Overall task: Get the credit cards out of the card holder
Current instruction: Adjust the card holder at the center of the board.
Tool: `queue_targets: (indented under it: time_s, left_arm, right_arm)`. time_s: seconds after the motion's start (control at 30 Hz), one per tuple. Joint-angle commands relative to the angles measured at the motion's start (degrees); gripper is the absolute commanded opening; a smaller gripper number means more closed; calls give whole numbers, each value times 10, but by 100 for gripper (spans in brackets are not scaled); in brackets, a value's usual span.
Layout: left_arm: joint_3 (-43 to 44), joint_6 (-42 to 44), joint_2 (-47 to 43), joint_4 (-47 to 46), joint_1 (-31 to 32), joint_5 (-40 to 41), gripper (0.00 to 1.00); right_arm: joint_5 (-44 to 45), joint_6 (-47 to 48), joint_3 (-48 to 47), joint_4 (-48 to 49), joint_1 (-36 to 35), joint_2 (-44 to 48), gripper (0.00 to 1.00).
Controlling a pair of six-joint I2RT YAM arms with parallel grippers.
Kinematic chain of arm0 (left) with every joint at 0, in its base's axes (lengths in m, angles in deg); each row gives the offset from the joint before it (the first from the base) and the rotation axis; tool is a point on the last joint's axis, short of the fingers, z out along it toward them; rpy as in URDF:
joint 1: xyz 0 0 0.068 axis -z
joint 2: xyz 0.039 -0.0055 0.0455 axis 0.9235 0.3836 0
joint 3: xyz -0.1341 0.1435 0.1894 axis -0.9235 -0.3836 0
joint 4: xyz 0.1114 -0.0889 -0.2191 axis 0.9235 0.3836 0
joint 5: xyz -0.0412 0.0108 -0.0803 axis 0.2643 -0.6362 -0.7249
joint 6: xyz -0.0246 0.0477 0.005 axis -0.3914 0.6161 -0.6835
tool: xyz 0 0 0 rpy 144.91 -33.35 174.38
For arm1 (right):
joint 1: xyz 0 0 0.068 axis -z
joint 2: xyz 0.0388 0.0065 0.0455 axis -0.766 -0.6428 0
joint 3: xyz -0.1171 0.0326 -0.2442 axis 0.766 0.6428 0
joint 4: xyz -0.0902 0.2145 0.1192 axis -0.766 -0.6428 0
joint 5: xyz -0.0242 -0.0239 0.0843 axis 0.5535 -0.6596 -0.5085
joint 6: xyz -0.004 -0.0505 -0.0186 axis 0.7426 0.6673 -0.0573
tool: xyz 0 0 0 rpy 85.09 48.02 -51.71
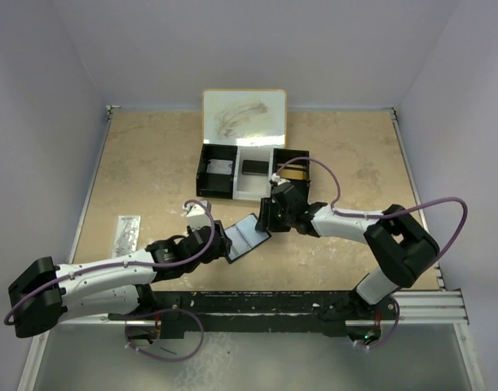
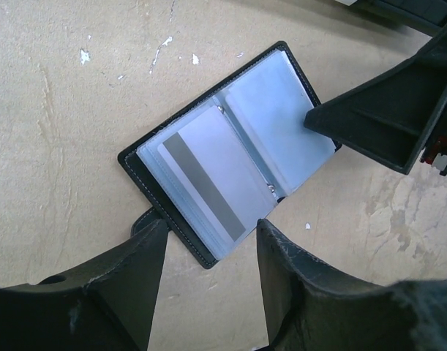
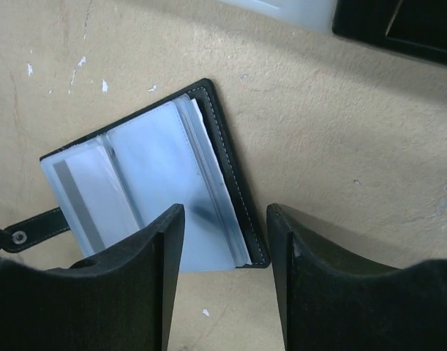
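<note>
- The tan tabletop (image 1: pixel 151 163) carries everything. A small grey patterned sheet (image 1: pixel 128 235) lies near its left edge, well apart from the rest.
- A three-compartment tray (image 1: pixel 202 173) sits at the far middle, with a smudged white panel (image 1: pixel 244 116) just behind it.
- The tray's left compartment holds a pale grey item (image 1: pixel 219 169), the middle one a dark flat item (image 1: pixel 253 168), and the right one a yellowish item (image 1: pixel 293 172). The top view is too small to tell what they are.
- The card holder (image 1: pixel 247 236) lies open and flat on the tabletop, nearer than the tray and between the two arms' jaws, with its clear pockets facing up.
- The left jaws stand wide apart and hold nothing. Their fingers (image 2: pixel 128 285) straddle the holder's near edge on the card side.
- The right jaws are also spread wide and grip nothing. One of their fingers (image 3: pixel 161 270) is over the clear page, and the other is beyond the black cover's stitched edge.
- A pale card (image 2: pixel 208 183) with a grey stripe sits in a pocket on the half nearest the left jaws. The wrist views show it best; from above, the stripe and the holder's two halves look small.
- The snap tab (image 3: pixel 33 230) shows its stud in the right wrist view. In the left wrist view a finger mostly hides it.
</note>
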Motion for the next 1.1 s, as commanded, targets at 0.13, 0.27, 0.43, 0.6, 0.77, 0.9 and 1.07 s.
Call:
queue_targets:
  time_s: [0.13,0.27,0.43,0.6,0.77,0.9,1.07]
  left_arm:
    - [28,7,-2,-14,2,-2,50]
    - [20,6,-16,-6,2,11,51]
    - [25,4,-22,6,2,16,52]
    - [25,3,-38,21,2,25,52]
    - [38,25,-41,36,1,31,52]
    - [63,54,-16,41,-4,36,51]
    - [98,116,24,28,-40,4,51]
  right_arm:
    - [-89,-114,204,181,-18,66,48]
    - [-118,-177,255,283,-82,80,48]
    - [-39,-182,203,170,-129,108,48]
    - [66,-174,133,-14,-127,166,51]
    - [107,-162,98,-30,-127,217,52]
    - [24,-164,142,133,-127,216,53]
    - [-3,-196,116,211,-128,131,48]
